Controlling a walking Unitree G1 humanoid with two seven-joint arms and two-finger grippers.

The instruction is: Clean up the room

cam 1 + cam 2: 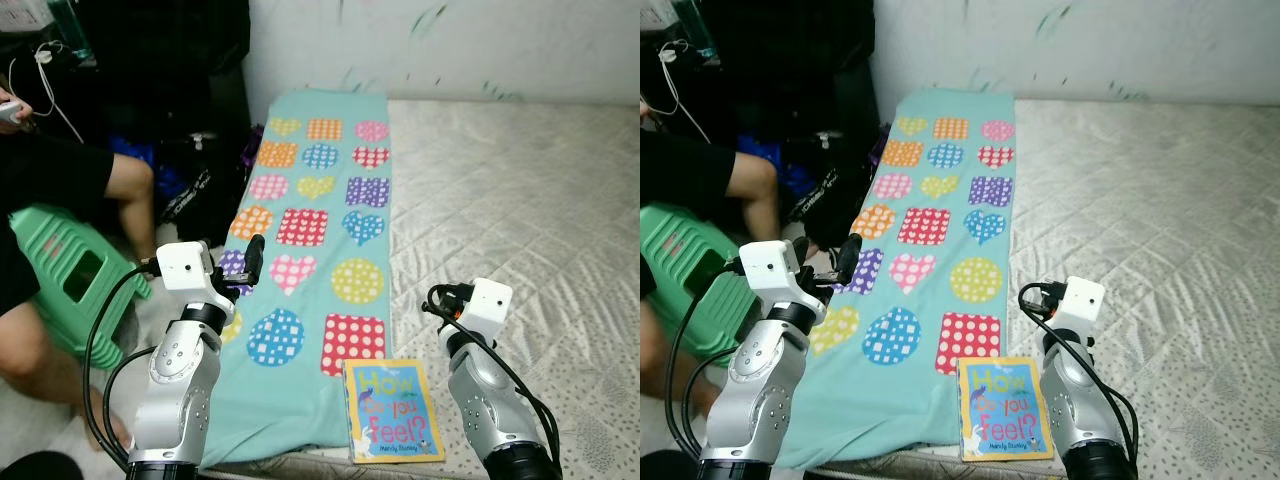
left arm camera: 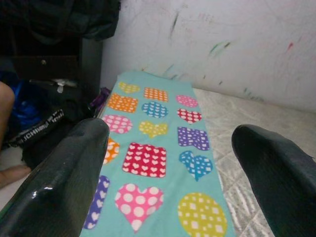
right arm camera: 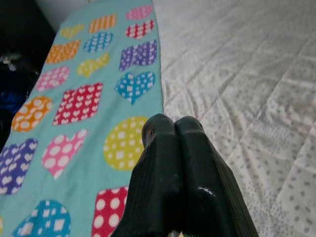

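Over the patterned blanket (image 1: 315,215), left fingers (image 2: 69,177) spread wide, seemingly empty; right fingers (image 3: 170,168) pressed together.

book (image 1: 394,410) cover reads "how do you feel?"; black bag strap txt unreadable

Closed yellow-and-blue picture book (image 1: 393,411) lying flat, cover up, at near edge of quilted mattress (image 1: 520,220), overlapping corner of teal patterned blanket (image 1: 315,220) spread lengthwise along mattress's left side.
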